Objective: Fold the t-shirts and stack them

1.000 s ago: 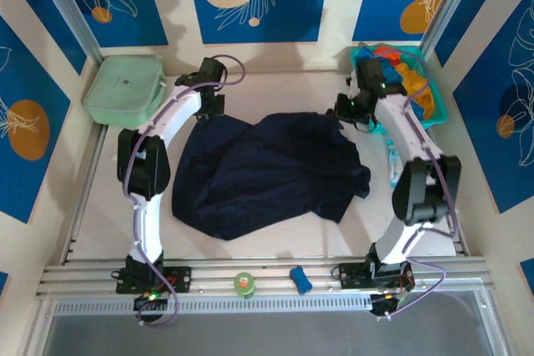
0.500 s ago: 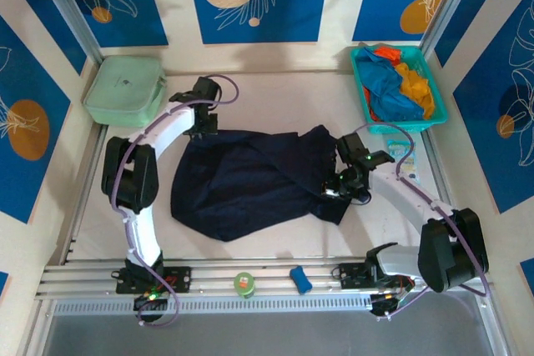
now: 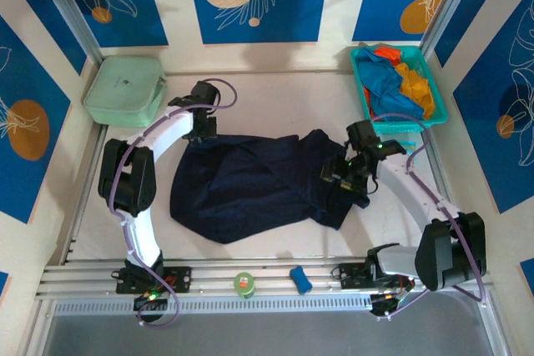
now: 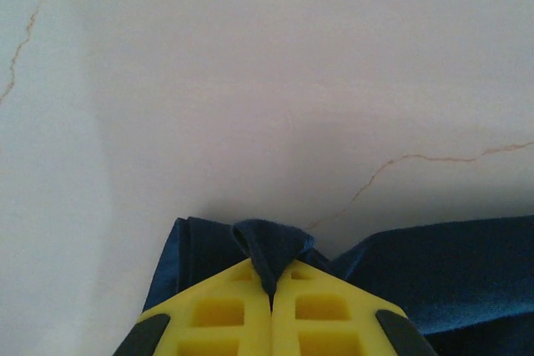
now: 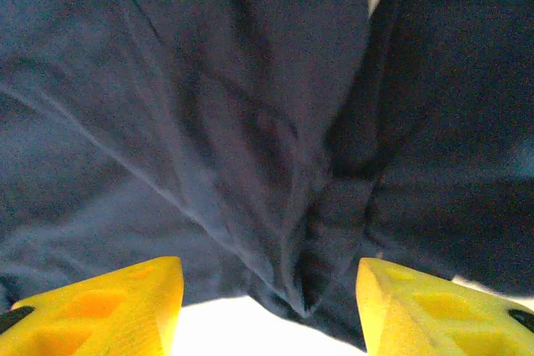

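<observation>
A: Shirts, counted?
B: One navy t-shirt [image 3: 250, 185], mid-table; three bright t-shirts [image 3: 388, 81] in the far-right basket [image 3: 439, 93].
A: Arms?
B: My left pincer [image 4: 272, 289], reaching far-left, pinches the navy corner; my right pincer [image 5: 267, 281] hangs spread above its right side.

The left arm [image 3: 163, 132] bends at the elbow and reaches to the far left corner of the navy t-shirt [image 3: 250, 185]. There the left gripper [image 4: 271, 285] has its yellow fingers [image 4: 221, 314] pressed together on a small fold of the cloth. The right arm [image 3: 409, 185] leans in over the shirt's right edge. The right gripper [image 5: 267, 289] points down at the cloth, its jaws standing apart and gripping nothing.
</observation>
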Robot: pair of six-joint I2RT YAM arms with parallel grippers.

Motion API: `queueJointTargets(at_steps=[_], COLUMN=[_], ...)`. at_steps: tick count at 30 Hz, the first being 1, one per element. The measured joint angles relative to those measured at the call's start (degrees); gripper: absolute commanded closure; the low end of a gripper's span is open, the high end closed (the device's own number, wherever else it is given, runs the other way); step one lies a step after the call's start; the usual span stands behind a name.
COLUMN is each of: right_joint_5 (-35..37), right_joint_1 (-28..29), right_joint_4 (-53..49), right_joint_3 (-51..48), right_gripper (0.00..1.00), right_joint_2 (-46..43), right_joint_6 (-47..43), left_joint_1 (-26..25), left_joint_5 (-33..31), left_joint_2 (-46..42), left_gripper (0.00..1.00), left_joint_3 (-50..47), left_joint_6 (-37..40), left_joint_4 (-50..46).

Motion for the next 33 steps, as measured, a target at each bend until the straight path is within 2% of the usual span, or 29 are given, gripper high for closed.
queueJointTargets(at_steps=[3, 8, 16, 24, 27, 31, 33], right_joint_5=[-0.42, -0.87, -2.62, -3.91, -4.44, -4.7, -4.66], right_joint_1=[-4.22, -8.57, -9.03, -9.03, -9.03, -9.03, -9.03], right_joint_4=[0.63, 2.89, 5.27, 8.26, 8.92, 9.2, 8.74], right_joint_3=[4.92, 10.64, 11.3, 11.3, 11.54, 13.29, 15.13], right_gripper=[0.46, 0.48, 0.51, 0.61, 0.7, 1.0, 1.0], right_joint_2=[3.26, 13.49, 22.34, 25.42, 27.52, 29.9, 30.45], right_joint_6=[-1.25, -2.69, -2.62, -2.05, -2.03, -2.21, -2.71], left_joint_1=[0.02, 0.02, 0.02, 0.02, 0.02, 0.02, 0.0], left_joint_5=[0.35, 0.92, 1.44, 1.49, 1.51, 1.55, 1.53], left_joint_2=[-0.04, -0.04, -0.04, -0.04, -0.04, -0.04, -0.04], left_gripper=[1.0, 1.0, 1.0, 1.0, 1.0, 1.0, 1.0], left_joint_3=[-0.31, -0.42, -0.46, -0.46, -0.46, -0.57, -0.63], left_joint_6=[-0.52, -0.76, -0.96, -1.16, -1.38, -1.81, -2.03], left_joint_4=[0.04, 0.46, 0.63, 0.63, 0.63, 0.79, 0.85])
